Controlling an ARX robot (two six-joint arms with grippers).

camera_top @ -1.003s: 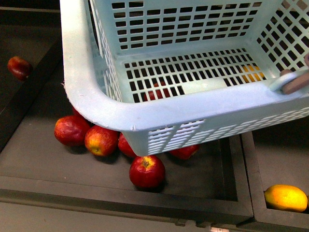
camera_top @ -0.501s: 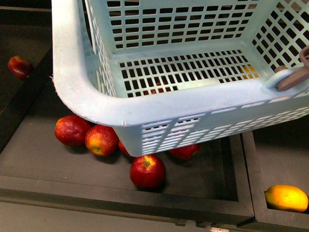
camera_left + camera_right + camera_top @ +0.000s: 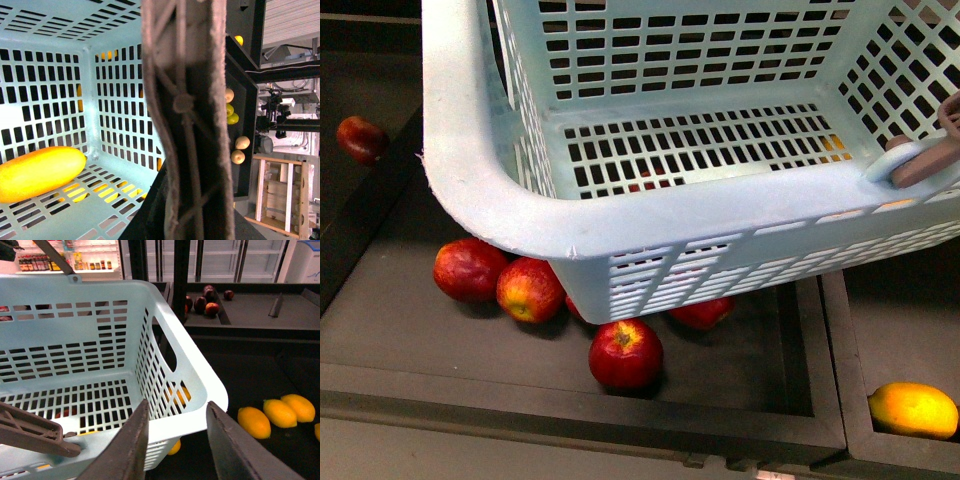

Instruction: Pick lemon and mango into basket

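Risk: your R pincer [image 3: 177, 405], jaws apart & empty, hangs over basket [image 3: 202, 382] rim w/ nearest lemon [image 3: 254, 422] beyond it, so reach straight across & you'll clip the wall.

From the front camera I see the basket [image 3: 480, 190] sitting over a cluster of apples [image 3: 530, 290] in the bin [image 3: 410, 330] below. One apple [image 3: 625, 352] lies before the basket's near corner, and a stray apple [image 3: 360, 138] lies well off to the left. A lone fruit [image 3: 912, 410] lies in the compartment to the right. The mango [image 3: 40, 172] lies on the basket floor, against a wall. Lemons [image 3: 277, 414] lie in a row outside the basket, beside its wall.
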